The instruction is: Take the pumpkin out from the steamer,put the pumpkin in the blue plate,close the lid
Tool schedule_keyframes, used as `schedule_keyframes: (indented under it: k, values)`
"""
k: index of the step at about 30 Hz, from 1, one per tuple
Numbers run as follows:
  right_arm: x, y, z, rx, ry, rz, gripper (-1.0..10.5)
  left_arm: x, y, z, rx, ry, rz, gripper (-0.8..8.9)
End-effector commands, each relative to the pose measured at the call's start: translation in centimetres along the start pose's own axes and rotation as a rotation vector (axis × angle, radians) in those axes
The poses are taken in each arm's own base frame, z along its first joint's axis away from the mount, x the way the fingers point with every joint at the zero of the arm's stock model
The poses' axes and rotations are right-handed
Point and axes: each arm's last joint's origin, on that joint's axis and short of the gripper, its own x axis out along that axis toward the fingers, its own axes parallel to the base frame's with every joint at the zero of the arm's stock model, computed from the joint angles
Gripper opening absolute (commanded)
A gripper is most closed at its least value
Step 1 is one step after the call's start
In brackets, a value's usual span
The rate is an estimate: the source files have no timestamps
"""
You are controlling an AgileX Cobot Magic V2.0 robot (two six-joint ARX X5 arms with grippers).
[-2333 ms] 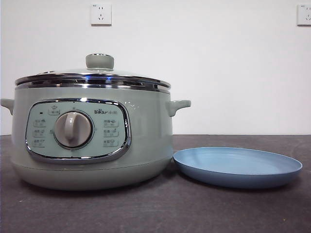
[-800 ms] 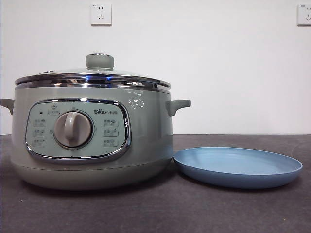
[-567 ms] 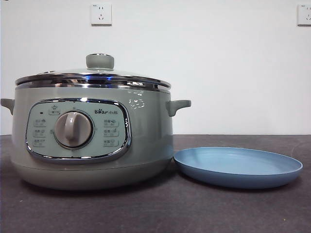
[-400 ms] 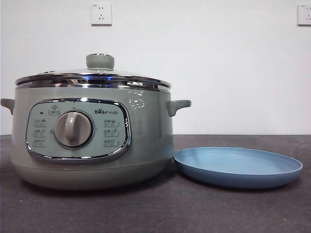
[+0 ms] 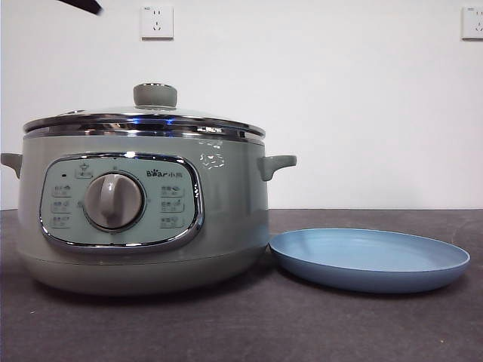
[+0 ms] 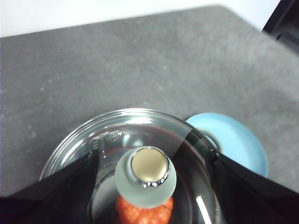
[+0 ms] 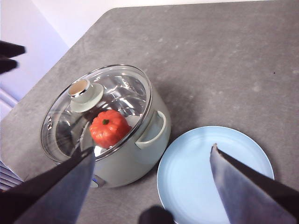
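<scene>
Left hand (image 6: 149,186): two black jaws spread wide apart, nothing between them, angled downward from above. In the front view one arm shows only as a black tip (image 5: 81,5) at the upper left corner; that view does not show which arm it is.

Right hand (image 7: 149,186): two black jaws spread wide apart, empty, raised high and angled downward. Neither hand touches anything.

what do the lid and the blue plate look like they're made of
The lid: clear glass, since the pumpkin shows through it, with a shiny chrome-looking rim and a matte green knob capped in metal. The blue plate: matte light blue with no glare, probably plastic or unglazed ceramic; the look leaves that open.
</scene>
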Motion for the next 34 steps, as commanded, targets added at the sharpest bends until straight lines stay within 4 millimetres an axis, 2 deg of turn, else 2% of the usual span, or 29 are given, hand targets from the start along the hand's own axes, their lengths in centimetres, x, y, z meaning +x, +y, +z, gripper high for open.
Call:
schedule_keyframes:
  k: [1,6,12,16,23,29,30,34]
  values:
    - [0.0,0.0,0.1,0.004,0.000,0.000,4.1,1.8,-0.6,-0.2,0.048,0.041,0.022,3.82]
    - [0.0,0.0,0.0,0.004,0.001,0.000,4.1,5.1,-1.0,-1.0,0.068,0.124,0.040,3.82]
    - [0.0,0.0,0.0,0.004,0.001,0.000,4.1,8.0,-1.0,-2.0,0.085,0.211,0.067,3.82]
    - [0.0,0.0,0.0,0.004,0.001,0.000,4.1,9.0,-0.9,-2.5,0.084,0.249,0.075,3.81]
    - [0.0,0.0,0.0,0.005,0.001,0.000,4.1,9.1,-0.8,-2.7,0.083,0.261,0.075,3.65]
    - [0.0,0.0,0.0,0.005,0.001,0.000,4.1,9.1,-0.8,-2.7,0.114,0.268,0.071,0.08]
    - [0.0,0.0,0.0,0.005,0.001,0.000,4.1,9.1,-0.8,-2.7,0.113,0.266,0.072,-0.15]
    - [0.0,0.0,0.0,0.008,0.007,0.000,4.1,9.1,-0.8,-2.6,0.114,0.257,0.073,-0.09]
